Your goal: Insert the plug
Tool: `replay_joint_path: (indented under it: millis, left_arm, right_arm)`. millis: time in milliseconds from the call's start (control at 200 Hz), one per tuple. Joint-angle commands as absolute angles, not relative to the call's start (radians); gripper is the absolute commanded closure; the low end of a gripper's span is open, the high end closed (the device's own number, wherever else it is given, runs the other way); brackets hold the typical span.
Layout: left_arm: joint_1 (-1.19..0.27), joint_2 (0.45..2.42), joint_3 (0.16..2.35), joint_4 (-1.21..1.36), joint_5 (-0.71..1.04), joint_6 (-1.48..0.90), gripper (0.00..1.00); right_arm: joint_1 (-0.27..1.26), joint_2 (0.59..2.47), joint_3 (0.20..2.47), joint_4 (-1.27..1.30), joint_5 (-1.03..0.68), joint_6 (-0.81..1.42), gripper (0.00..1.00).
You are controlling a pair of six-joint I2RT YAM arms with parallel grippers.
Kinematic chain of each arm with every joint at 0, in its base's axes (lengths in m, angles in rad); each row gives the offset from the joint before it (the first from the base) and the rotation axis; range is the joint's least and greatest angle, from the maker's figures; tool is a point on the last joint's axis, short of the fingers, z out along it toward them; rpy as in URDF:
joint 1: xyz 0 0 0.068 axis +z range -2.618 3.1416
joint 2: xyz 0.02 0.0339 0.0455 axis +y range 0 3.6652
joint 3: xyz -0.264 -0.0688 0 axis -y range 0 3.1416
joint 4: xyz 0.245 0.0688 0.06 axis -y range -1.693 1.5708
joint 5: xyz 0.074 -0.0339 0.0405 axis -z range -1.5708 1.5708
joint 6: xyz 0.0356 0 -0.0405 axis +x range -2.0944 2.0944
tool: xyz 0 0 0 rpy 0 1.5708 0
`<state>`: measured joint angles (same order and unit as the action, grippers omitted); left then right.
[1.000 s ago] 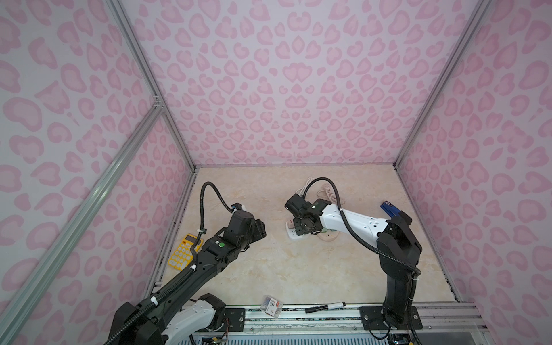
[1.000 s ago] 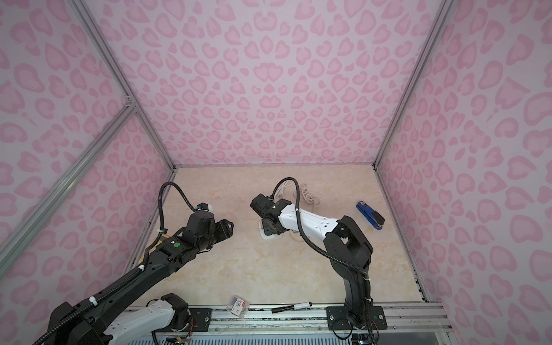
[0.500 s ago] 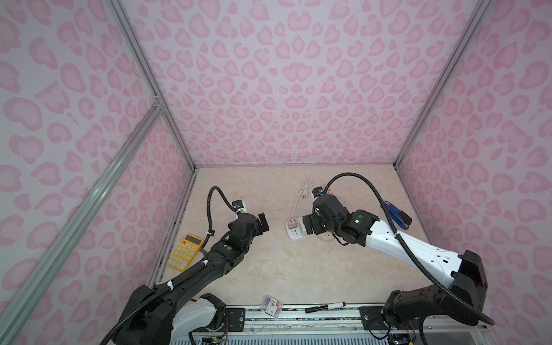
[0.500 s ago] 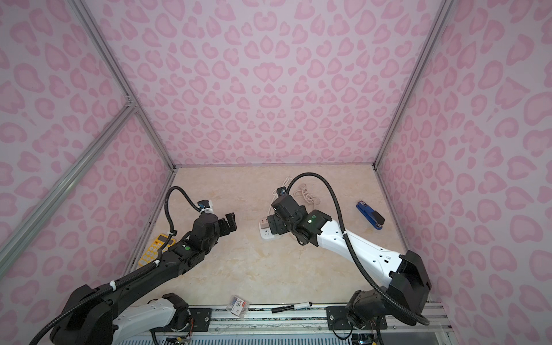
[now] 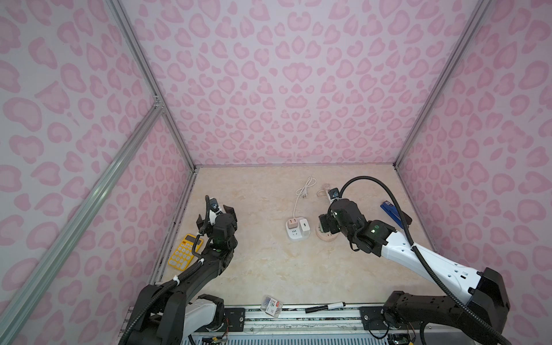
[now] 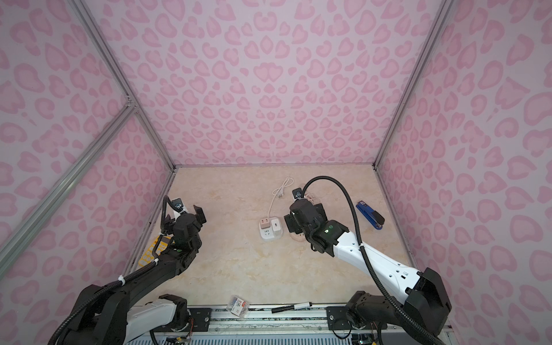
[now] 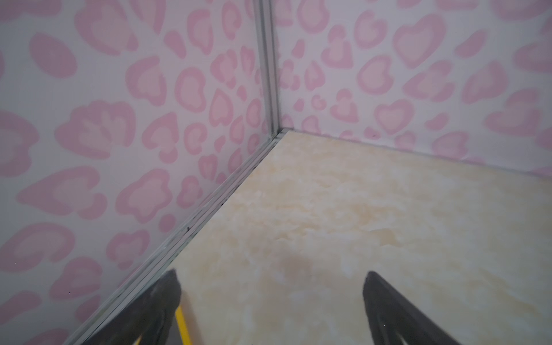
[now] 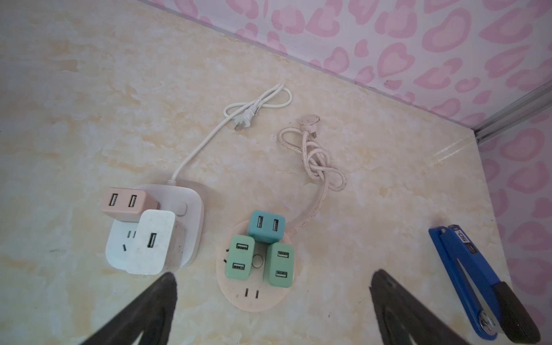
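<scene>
You are seeing the job looking done: the white plug is sitting pushed into the white power strip, beside the pink plug. Both the right gripper and left gripper are hanging spread, empty — only retreating is likely remaining.

The counter is cream with tan marbling. The walls are pale with pink heart-like blotches. The square power strip is white, with a peach-pink adapter and a white adapter. The round socket is pale pink, with one teal adapter and two mint-green adapters. The stapler is blue and black, and the calculator is yellow.
</scene>
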<state>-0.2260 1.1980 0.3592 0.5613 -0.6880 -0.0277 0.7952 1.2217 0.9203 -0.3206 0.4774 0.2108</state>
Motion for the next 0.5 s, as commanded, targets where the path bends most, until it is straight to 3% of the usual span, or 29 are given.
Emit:
replay_joint_path:
  millis: [0, 120, 235, 295, 495]
  left_arm:
    - [-0.142, 1.282, 0.314, 0.746, -0.517, -0.091, 0.02]
    - [-0.099, 1.372, 0.342, 0.820, -0.430, -0.094, 0.02]
    - [-0.017, 1.578, 0.331, 1.062, -0.309, -0.131, 0.01]
    - [-0.015, 1.528, 0.401, 0.827, -0.277, -0.132, 0.02]
    - [-0.020, 1.552, 0.414, 0.836, -0.305, -0.130, 0.02]
  right_arm:
    - [0.795, 1.189, 0.834, -0.105, 0.446, 0.099, 0.02]
    - [0.765, 1.166, 0.777, -0.007, 0.415, 0.059, 0.02]
    - [0.665, 1.178, 0.785, -0.038, 0.381, 0.096, 0.02]
    - [0.609, 1.177, 0.763, -0.013, 0.418, 0.102, 0.02]
    - [0.402, 1.146, 0.728, 0.007, 0.541, 0.057, 0.02]
